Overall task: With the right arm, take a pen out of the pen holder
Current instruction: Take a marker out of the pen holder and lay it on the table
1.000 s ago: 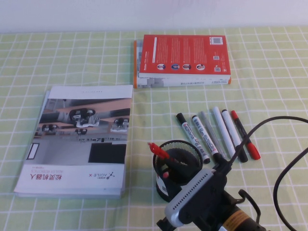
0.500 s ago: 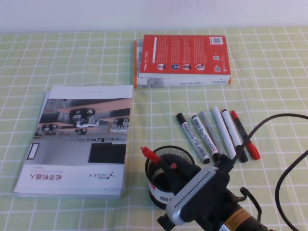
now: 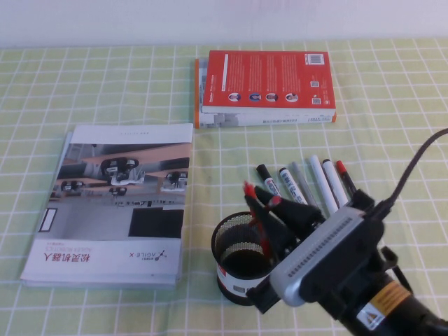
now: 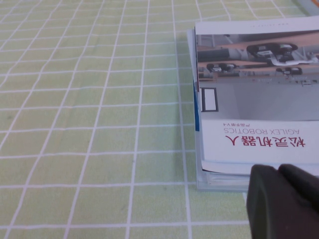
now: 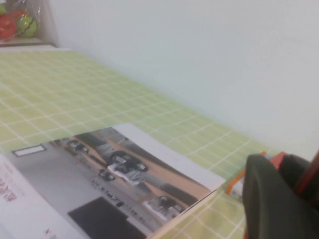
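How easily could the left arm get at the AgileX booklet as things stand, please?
Probably yes: the left tool sits by a corner of the AgileX booklet, nothing between them; the right tool, shut on a red pen above the pen holder, is well clear.

— What lies on the green checked cloth (image 3: 91,84)?
— On the robot's left, a thick booklet (image 3: 119,203) with a photo cover, its title upside down from the high view. Farther back, near the white wall (image 3: 224,21), an orange-covered book (image 3: 266,77) lies flat on another volume.
— And to the right?
— 6 pens (image 3: 320,178) side by side, tops toward the wall, lower ends hidden. Far off, blurred red and green round things (image 5: 15,22)
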`<state>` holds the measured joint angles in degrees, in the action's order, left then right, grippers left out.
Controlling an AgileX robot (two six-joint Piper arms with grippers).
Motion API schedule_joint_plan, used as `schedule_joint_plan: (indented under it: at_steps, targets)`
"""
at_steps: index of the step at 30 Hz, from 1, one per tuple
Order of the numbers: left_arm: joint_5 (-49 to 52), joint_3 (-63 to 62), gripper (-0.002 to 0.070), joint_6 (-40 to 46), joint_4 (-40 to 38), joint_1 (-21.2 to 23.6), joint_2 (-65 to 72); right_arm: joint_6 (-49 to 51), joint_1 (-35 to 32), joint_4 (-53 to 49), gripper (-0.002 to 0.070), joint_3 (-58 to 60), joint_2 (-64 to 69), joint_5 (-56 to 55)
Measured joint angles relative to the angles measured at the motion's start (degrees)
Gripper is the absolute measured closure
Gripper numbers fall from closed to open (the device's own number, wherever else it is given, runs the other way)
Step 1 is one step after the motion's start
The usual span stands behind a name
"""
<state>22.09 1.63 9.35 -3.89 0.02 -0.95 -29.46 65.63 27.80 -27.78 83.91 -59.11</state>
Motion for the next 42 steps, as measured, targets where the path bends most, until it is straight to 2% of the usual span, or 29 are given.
schedule_joint_plan:
  at_steps: [7, 10, 15, 20, 22, 25, 31, 34, 37, 42]
  targets:
    - [0.00, 0.00, 0.0680, 0.00, 0.00, 0.00, 0.00, -4.41, 0.00, 3.88, 0.0671, 0.00, -11.84, 8.69]
    - [0.00, 0.00, 0.0680, 0.00, 0.00, 0.00, 0.00, -9.28, 0.00, 8.79, 0.0671, -1.33, -17.06, 14.97]
    - [0.00, 0.00, 0.0680, 0.00, 0.00, 0.00, 0.00, -28.64, 0.00, 30.26, 0.0671, -6.89, -23.19, 23.42]
    - [0.00, 0.00, 0.0680, 0.00, 0.00, 0.00, 0.00, -53.68, 0.00, 53.11, 0.0671, -13.17, -24.64, 23.31]
    - [0.00, 0.00, 0.0680, 0.00, 0.00, 0.00, 0.00, -59.52, 0.00, 58.16, 0.0672, -14.65, -24.67, 22.97]
    - [0.00, 0.00, 0.0680, 0.00, 0.00, 0.00, 0.00, -62.93, 0.00, 61.03, 0.0672, -15.51, -24.67, 22.71]
    - [0.00, 0.00, 0.0680, 0.00, 0.00, 0.00, 0.00, -57.52, -5.87, 59.73, 0.0672, -15.71, -24.76, 26.64]
    - [0.00, 0.00, 0.0680, 0.00, 0.00, 0.00, 0.00, -49.81, -12.26, 52.37, 0.0672, -15.71, -24.76, 33.58]
    - [0.00, 0.00, 0.0680, 0.00, 0.00, 0.00, 0.00, -36.77, -21.75, 43.33, 0.0673, -16.09, -24.12, 43.09]
    - [0.00, 0.00, 0.0680, 0.00, 0.00, 0.00, 0.00, -14.34, -36.36, 27.97, 0.0673, -19.74, -20.33, 66.26]
